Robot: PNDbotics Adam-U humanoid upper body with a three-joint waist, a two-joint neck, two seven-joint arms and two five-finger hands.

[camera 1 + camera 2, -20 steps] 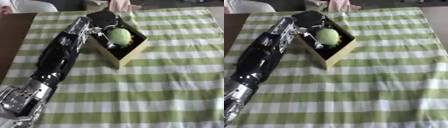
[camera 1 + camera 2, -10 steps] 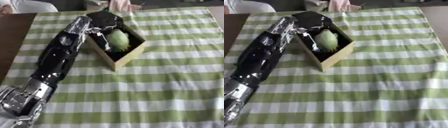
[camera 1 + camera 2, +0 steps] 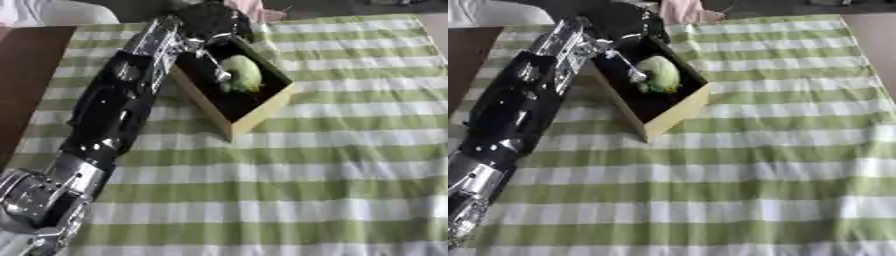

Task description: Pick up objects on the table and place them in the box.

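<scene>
striped cloth (image 3: 332, 165); l hand (image 3: 210, 20) over box (image 3: 262, 107) (green obj (image 3: 242, 72) inside).

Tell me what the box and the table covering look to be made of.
The box looks like cardboard or thin wood: flat tan matte walls with a dark inside; I can't tell which. The table covering looks like woven fabric: green and white checks, matte, lying slightly rumpled.

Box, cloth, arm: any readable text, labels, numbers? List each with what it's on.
None readable.
Box: plain tan walls, dark inside, no print visible.
Green object in the box: no label visible.
Striped tablecloth: green and white bands only.
Left hand and arm: black and silver, no marking legible.
</scene>
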